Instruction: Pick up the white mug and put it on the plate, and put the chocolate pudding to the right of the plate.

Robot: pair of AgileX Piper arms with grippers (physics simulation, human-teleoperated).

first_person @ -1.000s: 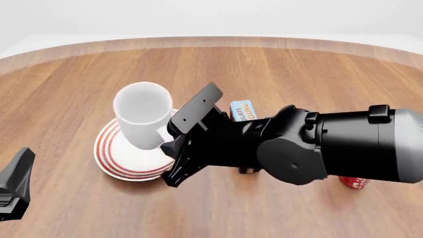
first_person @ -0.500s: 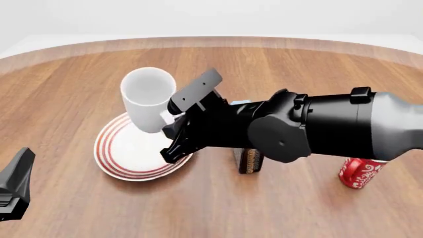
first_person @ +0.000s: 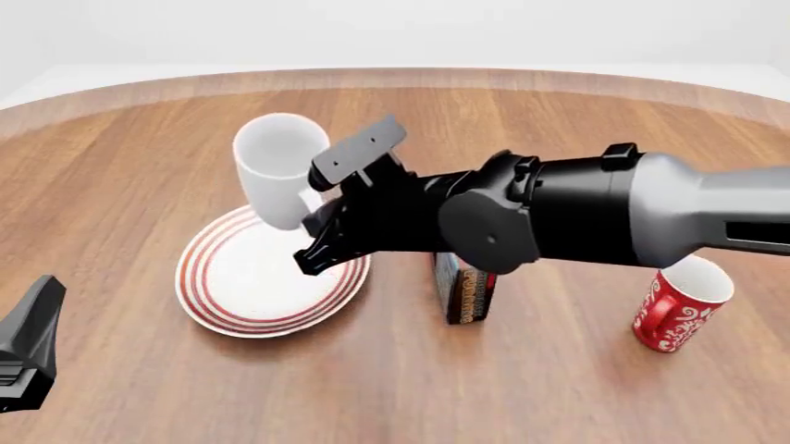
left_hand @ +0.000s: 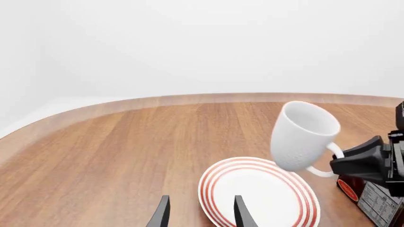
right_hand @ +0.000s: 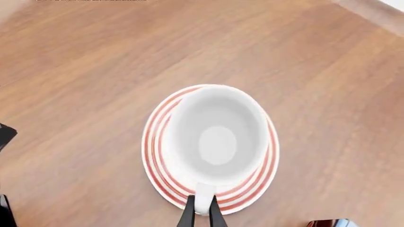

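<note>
In the left wrist view, the left gripper (left_hand: 200,213) is seen spread and empty over the wooden table (left_hand: 113,151), while the glossy white mug (left_hand: 302,135) is held tilted in the air above the red-ringed plate (left_hand: 259,194). In the front view, the right gripper (first_person: 324,215) is reached across from the right, pinched on the mug's loop handle (the chocolate pudding (first_person: 465,289) carton stands just right of the plate, the swirl-patterned red mug (first_person: 679,303) farther right). In the right wrist view, the round mug mouth is framed over the plate's concentric rings.
</note>
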